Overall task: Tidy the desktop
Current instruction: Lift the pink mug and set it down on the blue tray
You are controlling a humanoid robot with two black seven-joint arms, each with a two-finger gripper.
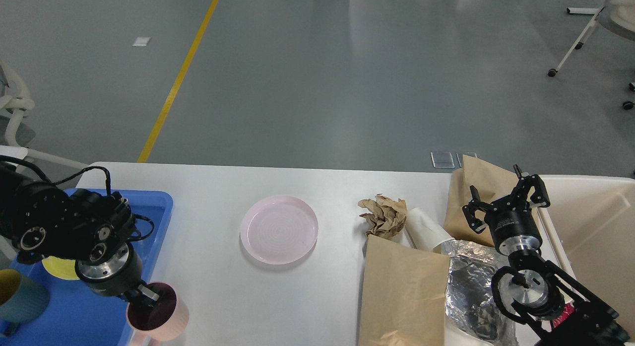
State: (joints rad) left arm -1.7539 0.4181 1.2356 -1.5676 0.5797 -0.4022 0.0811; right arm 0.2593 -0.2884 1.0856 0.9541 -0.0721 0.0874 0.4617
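Note:
The white desktop (218, 182) carries a pink plate (279, 229) at its middle. At the near left, a pink cup (161, 316) with a dark inside shows beside the blue tray (154, 202). My left gripper (145, 296) is shut on its rim, one finger inside the cup. To the right lie crumpled brown paper (383, 216), a tipped white paper cup (424, 230), a flat brown paper bag (403, 291) and a crinkled foil bag (471, 281). My right gripper (506, 197) stands open above another brown bag (478, 187), holding nothing.
Inside the blue tray are a yellow plate (59, 269), mostly hidden by my left arm, and a teal mug (20, 301). A beige bin (590, 227) stands at the desktop's right end. Grey floor lies beyond the far edge.

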